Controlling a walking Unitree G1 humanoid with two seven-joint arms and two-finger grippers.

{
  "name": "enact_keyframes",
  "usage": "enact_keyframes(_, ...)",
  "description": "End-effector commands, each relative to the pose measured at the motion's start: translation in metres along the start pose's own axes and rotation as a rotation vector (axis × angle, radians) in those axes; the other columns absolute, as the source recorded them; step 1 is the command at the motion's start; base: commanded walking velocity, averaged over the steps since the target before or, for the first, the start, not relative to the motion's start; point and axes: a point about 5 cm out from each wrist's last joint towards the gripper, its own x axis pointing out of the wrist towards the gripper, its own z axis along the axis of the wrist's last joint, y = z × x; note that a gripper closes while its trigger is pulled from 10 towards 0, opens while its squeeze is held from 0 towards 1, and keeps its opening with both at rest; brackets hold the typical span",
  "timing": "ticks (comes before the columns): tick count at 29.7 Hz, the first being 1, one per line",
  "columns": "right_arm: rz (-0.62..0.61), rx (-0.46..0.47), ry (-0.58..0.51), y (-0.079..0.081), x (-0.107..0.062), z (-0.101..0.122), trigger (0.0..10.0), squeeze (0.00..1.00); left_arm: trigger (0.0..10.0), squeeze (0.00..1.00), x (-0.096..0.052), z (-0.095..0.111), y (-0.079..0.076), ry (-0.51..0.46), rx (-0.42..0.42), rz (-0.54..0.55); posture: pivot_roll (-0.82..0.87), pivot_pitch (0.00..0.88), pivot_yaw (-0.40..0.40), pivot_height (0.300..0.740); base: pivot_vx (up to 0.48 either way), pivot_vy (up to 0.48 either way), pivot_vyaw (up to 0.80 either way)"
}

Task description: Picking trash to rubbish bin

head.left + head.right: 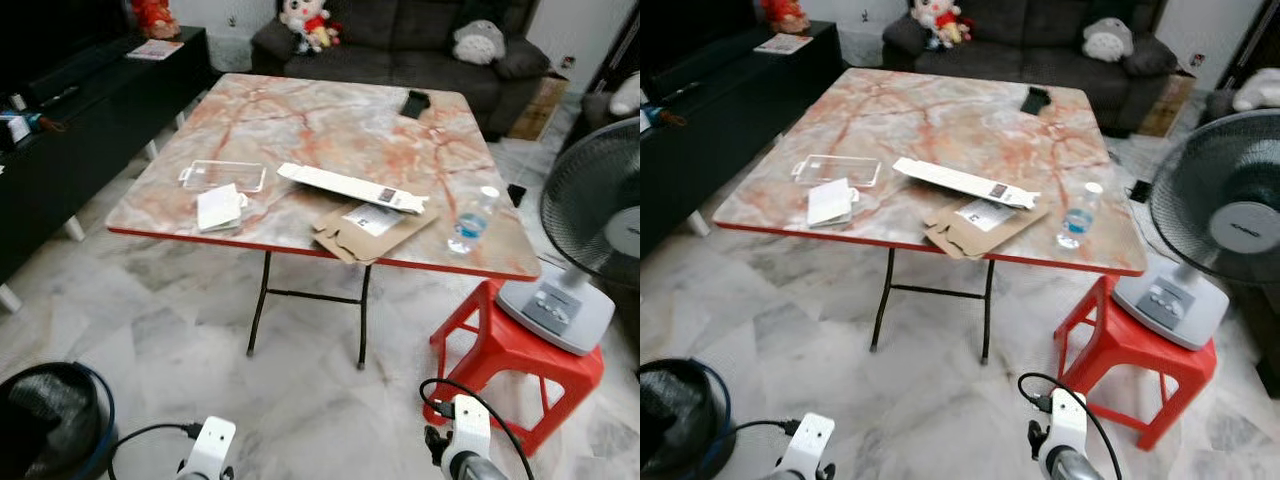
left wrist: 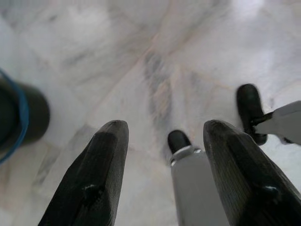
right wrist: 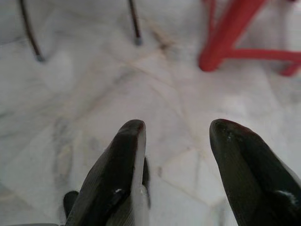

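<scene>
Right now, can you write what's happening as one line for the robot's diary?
left gripper: open, low over floor | right gripper: open, low over floor | table: cardboard, water bottle, clear tray | rubbish bin: floor, robot's left

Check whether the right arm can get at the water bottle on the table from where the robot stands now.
Probably not yet. The right gripper hangs low over the floor, fingers open and empty, while the water bottle lies near the table edge above the red stool, with bare floor between. The robot likely must step closer.
</scene>
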Motion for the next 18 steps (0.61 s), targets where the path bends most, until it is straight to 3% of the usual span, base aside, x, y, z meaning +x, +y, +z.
enact_keyframes(1, -0.003, -0.007, -0.009, 0.003, 0.001, 0.005, 10.0, 0.00, 10.0, 0.00, 0.000, -0.002, -0.002, 0.008, 0.012, 0.000, 0.01, 0.005, -0.092, 0.740, 0.000, 0.000, 0.00)
enact_keyframes(6, -0.010, -0.009, -0.010, 0.001, 0.001, 0.005, 10.0, 0.00, 10.0, 0.00, 0.000, -0.002, -0.002, 0.007, 0.010, 0.000, 0.01, 0.008, -0.094, 0.740, 0.000, 0.000, 0.00)
enact_keyframes(9, -0.021, -0.008, -0.007, -0.009, -0.001, 0.003, 10.0, 0.00, 10.0, 0.00, 0.000, -0.002, -0.002, 0.007, 0.010, 0.001, 0.01, 0.014, -0.097, 0.740, 0.000, 0.000, 0.00)
enact_keyframes(18, -0.051, 0.000, -0.003, -0.037, -0.007, -0.004, 10.0, 0.00, 10.0, 0.00, 0.000, -0.002, -0.003, 0.008, 0.005, 0.006, 0.01, 0.028, -0.105, 0.740, 0.000, -0.460, 0.00)
